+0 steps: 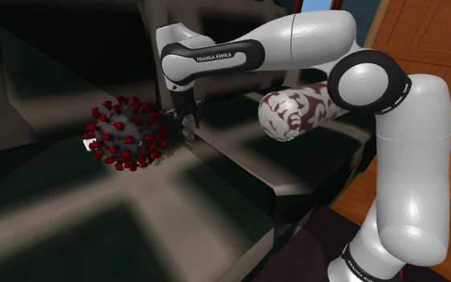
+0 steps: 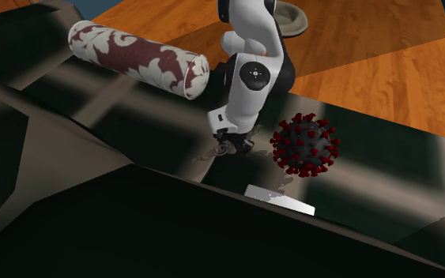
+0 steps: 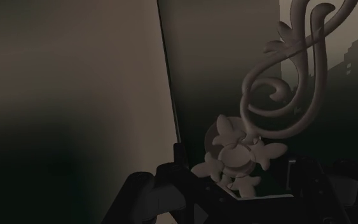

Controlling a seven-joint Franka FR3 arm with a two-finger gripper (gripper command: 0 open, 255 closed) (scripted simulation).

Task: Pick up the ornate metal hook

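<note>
The ornate hook (image 3: 238,156) is a pale grey metal piece with curling scrolls and a flower-shaped end. It lies on the dark cushioned surface (image 1: 215,184). My black gripper (image 3: 238,168) is down at the surface, and its two fingers clasp the flower end from either side while the scrolls run away from the fingers. In the second exterior view the hook (image 2: 211,151) sticks out from under the gripper (image 2: 233,144) toward that view's left. In the shoulder view the gripper (image 1: 188,120) hangs straight down beside the spiky ball.
A grey ball with red spikes (image 1: 126,133) (image 2: 306,145) sits close to the gripper. A patterned maroon-and-white bolster (image 1: 295,110) (image 2: 137,57) lies behind the arm. A flat white piece (image 2: 280,200) lies near the surface's edge. Wooden floor (image 2: 371,71) lies beyond.
</note>
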